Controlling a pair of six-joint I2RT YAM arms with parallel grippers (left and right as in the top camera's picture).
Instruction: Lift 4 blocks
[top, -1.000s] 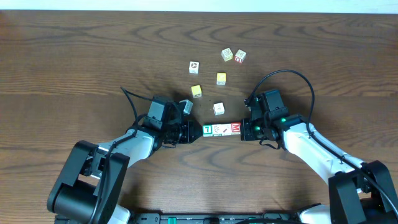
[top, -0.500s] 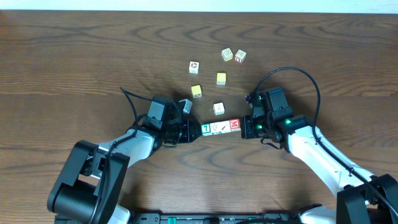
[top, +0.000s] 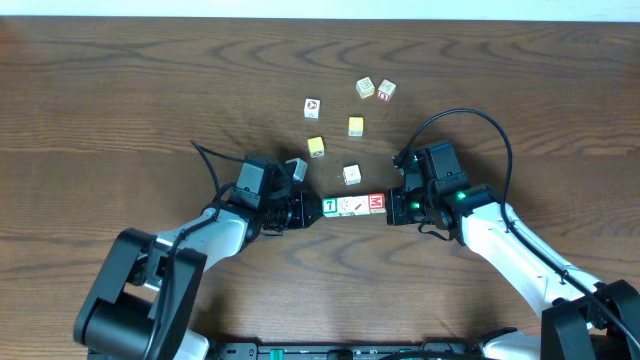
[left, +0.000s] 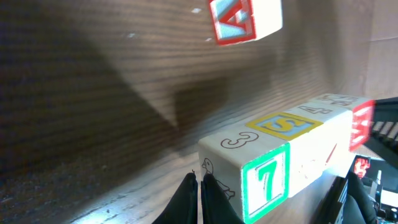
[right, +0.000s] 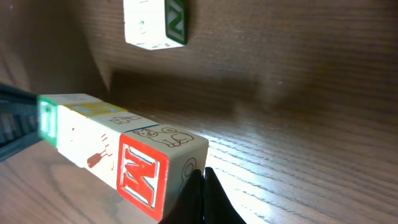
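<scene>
The desk (top: 120, 80) was dark brown with wavy wood grain. In the row of blocks (top: 352, 205), the green block (left: 266, 180) bore a green 7 in a green frame on white, the red block (right: 144, 174) a red M in a red frame, and the yellow-edged block (left: 283, 123) a yellow S on top. A loose block (left: 242, 18) showed a red-framed red letter.

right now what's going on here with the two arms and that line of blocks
The two arms are squeezing a row of blocks end to end between them. The left gripper, shut, presses the green 7 block; the right gripper, shut, presses the red M block. The row seems to hang just off the table. Other cubes lie loose behind.
</scene>
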